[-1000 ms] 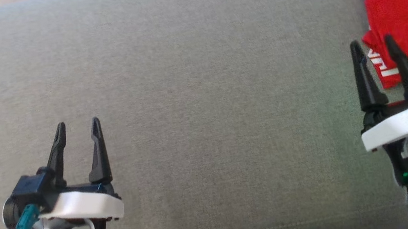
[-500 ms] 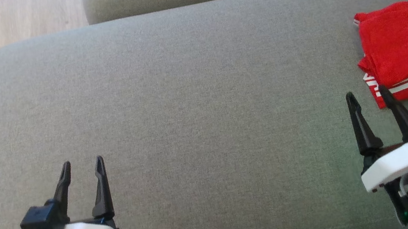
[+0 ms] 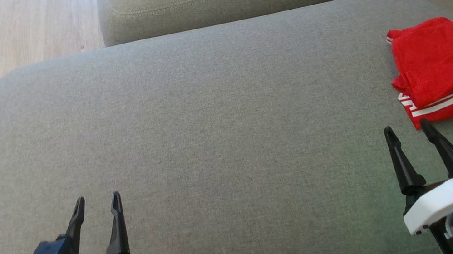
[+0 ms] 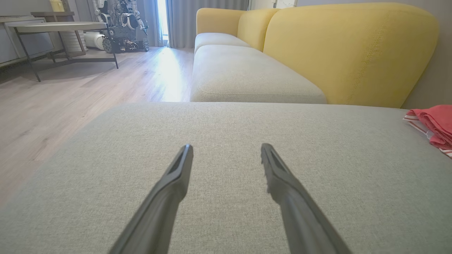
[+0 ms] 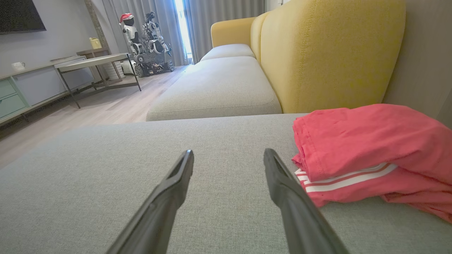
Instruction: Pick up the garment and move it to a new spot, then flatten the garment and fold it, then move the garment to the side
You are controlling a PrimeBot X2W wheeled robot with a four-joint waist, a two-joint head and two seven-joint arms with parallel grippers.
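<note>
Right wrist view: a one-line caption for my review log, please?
Open right gripper poised above the grey sofa cushion, folded red garment with white stripes lying to its right.

Lighting: daylight, bright, soft, even.
Source: gap between curtains point(image 5: 180, 24) at far end of room; blown out to white in both wrist views.
Glare: pale streak on wood floor point(image 4: 166, 74) below that gap.
Shadows: faint, diffuse; thin dark line under garment point(image 5: 370, 158) edge on seat cushion point(image 5: 106, 176).
Head view: slightly soft, grainy; garment saturated red.
Wrist views: sharper; garment paler, coral; wide-angle stretch at edges; fingers point(image 4: 166, 197) blurred near bottom edge.
</note>
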